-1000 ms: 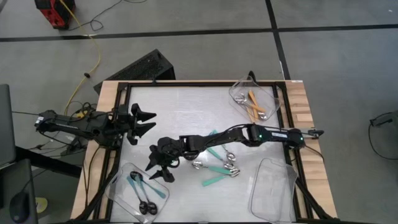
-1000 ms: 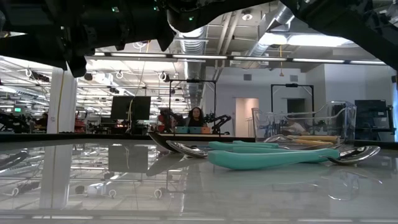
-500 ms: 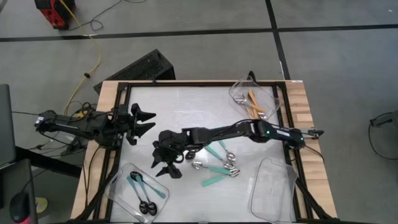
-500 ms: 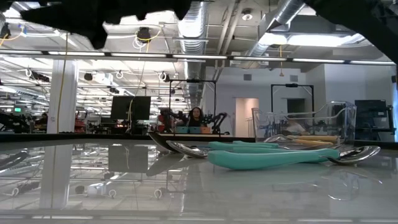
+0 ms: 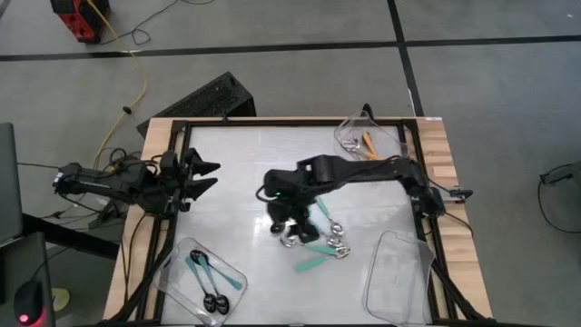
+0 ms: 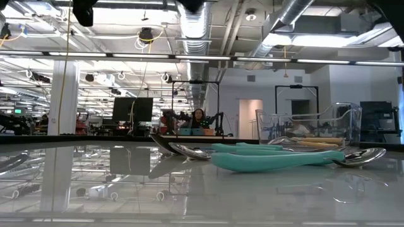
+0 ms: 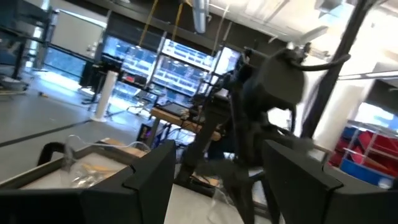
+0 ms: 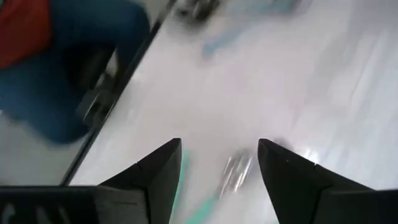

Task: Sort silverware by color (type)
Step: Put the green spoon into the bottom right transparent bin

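The right tool (image 5: 283,221) hangs over the middle of the table (image 5: 245,150) with its fingers spread and nothing between them. Directly below and just beyond its tips lies the unsorted heap: a blue-handled spoon with a black bowl and the teal-handled spoons (image 5: 320,245), a handful of them crossed over one another with their silver bowls bunched together, one lying a little apart on the side away from the arm's base. In the right wrist view a silver bowl (image 8: 236,169) and a streak of teal sit right between the fingers, but this arm is rising and moving back toward its base.

Further out from that tool, toward the table's front left corner, a clear tray (image 5: 198,280) already holds most of the blue-handled spoons (image 5: 211,291) with black bowls. The empty clear tray (image 5: 398,291) at the front right corner has nothing in it, and looks meant for the teal ones.

Farther still, behind the right tool at the back corner, another tray (image 5: 392,138) holds the orange-handled spoons (image 5: 371,152).

The left tool (image 5: 201,175) waits at the table's left edge, well apart from any cutlery, its fingers parted and empty.

By my reckoning the orange group is sorted, and the teal group and one blue-handled spoon remain.
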`<state>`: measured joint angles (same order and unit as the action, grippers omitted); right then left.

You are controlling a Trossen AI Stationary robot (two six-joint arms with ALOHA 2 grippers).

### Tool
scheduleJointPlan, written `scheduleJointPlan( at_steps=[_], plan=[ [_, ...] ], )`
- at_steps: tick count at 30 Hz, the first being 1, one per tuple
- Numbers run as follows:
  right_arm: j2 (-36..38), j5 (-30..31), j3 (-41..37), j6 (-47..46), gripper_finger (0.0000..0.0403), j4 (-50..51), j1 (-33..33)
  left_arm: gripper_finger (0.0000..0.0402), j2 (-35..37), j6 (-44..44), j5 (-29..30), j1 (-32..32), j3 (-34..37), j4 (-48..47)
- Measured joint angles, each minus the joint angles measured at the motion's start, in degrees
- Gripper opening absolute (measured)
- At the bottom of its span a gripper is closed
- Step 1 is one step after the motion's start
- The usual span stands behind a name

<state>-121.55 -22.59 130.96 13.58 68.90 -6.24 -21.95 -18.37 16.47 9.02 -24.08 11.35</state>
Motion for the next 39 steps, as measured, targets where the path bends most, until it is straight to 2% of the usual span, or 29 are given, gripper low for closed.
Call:
scheduleJointPlan(
  at_steps=[4, 11, 15, 18, 20, 22, 24, 32, 35, 39],
  plan=[
    [3.0, 0.0, 0.0, 0.8, 0.0239, 9.6, 0.0, 0.0226, 0.9, 1.0, -0.9, 0.0, 0.0, -0.1],
    [9.7, 0.1, 0.0, -1.5, 0.0239, 20.2, 1.7, 0.0226, 1.5, 0.5, -3.1, 0.0, 0.0, -0.6],
    [15.5, 0.7, -1.1, -4.3, 0.0239, 20.7, 2.6, 0.0226, 1.6, 0.5, -3.2, 0.0, 0.0, -0.8],
    [22.5, 3.9, -4.6, -6.7, 0.0238, 20.5, 3.1, 0.0226, 1.6, 0.5, -3.2, 0.0, 0.0, -0.8],
    [28.3, 9.2, -8.5, -9.7, 0.0233, 19.8, 3.0, 0.0226, 1.6, 0.5, -3.2, 0.0, 0.0, -0.8],
    [34.4, 13.6, -14.0, -12.9, 0.0226, 16.0, 2.6, 0.0226, 1.6, 0.5, -3.2, 0.0, 0.0, -0.9],
    [41.0, 15.3, -21.4, -15.7, 0.0219, 9.9, 1.7, 0.0226, 1.5, 0.5, -3.2, 0.0, 0.0, -0.9],
    [68.6, 15.4, -57.5, -27.6, 0.0207, -21.7, -5.4, 0.0226, 1.5, 0.5, -2.6, 0.0, 0.0, -1.3],
    [75.5, 18.0, -70.1, -30.1, 0.0207, -35.4, -8.0, 0.0226, 1.4, 0.5, -2.3, 0.0, 0.0, -1.4],
    [80.3, 19.6, -84.2, -30.4, 0.0207, -50.2, -10.3, 0.0226, 1.3, 0.0, -1.0, 0.0, 0.0, -2.1]
  ],
)
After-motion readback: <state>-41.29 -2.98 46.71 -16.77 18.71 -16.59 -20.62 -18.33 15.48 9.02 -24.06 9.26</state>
